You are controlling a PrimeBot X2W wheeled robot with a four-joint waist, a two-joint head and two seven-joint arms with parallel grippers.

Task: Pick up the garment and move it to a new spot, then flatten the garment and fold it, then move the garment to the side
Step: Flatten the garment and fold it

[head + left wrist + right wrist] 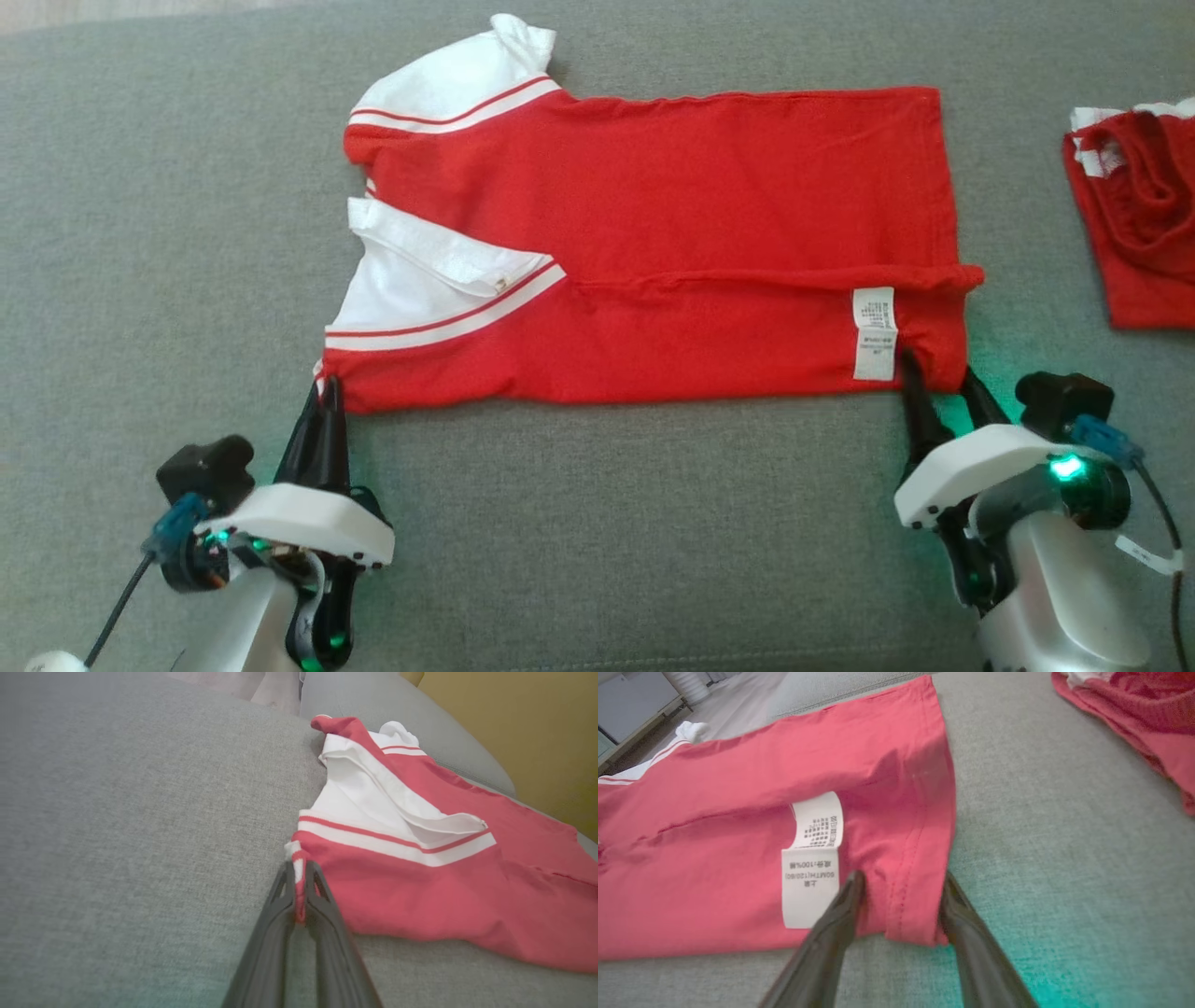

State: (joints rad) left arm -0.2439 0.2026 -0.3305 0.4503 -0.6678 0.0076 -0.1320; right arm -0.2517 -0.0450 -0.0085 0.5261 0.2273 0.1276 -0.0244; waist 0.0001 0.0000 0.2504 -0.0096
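The garment (pixel 653 233) lies flat on the grey cushion (pixel 607 523), long axis left to right, close in front of us. Our left gripper (pixel 326 392) pinches its near-left corner — our right gripper (pixel 936 371) (jaws spread) straddles the near-right hem, neither arm nearer.

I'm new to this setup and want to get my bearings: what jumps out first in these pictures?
A red shirt with white shoulder panels lies spread across the grey cushion. The left claw is pinched shut on its near collar-end corner, while the right claw stands open astride the near hem corner beside the white care label. A second red garment sits crumpled at the far right.
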